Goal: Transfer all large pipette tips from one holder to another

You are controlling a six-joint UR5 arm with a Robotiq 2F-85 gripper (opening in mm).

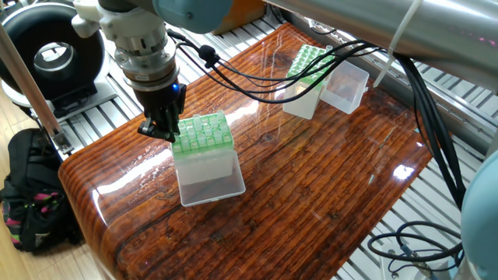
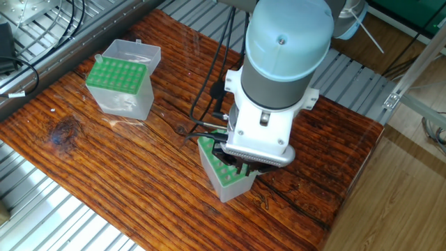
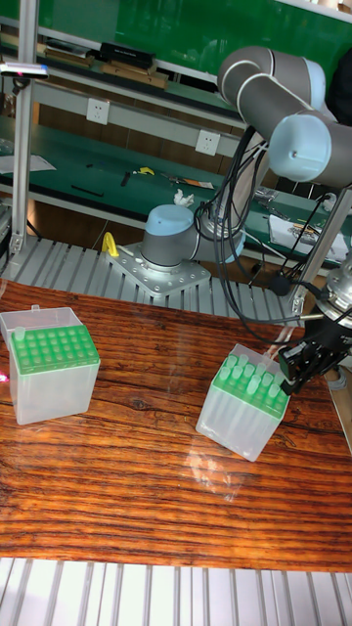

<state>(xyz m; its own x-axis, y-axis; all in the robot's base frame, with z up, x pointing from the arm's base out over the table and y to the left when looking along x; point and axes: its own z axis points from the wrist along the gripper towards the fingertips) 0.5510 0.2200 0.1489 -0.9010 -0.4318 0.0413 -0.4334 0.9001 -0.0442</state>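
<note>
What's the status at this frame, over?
Gripper low at near holder's edge, jaws state unclear. Upright near holder. Far holder upright, untouched. Nothing in the way.

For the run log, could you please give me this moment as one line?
gripper: at edge of near tip box, jaw state unclear | near tip box: upright | far tip box: upright | table: wooden

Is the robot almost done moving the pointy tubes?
Can't tell how many are moved, but tips show clearly in both racks. Right now the gripper sits at the edge of one green-topped box; whether it holds a tip is hidden. The other box stands apart.
</note>
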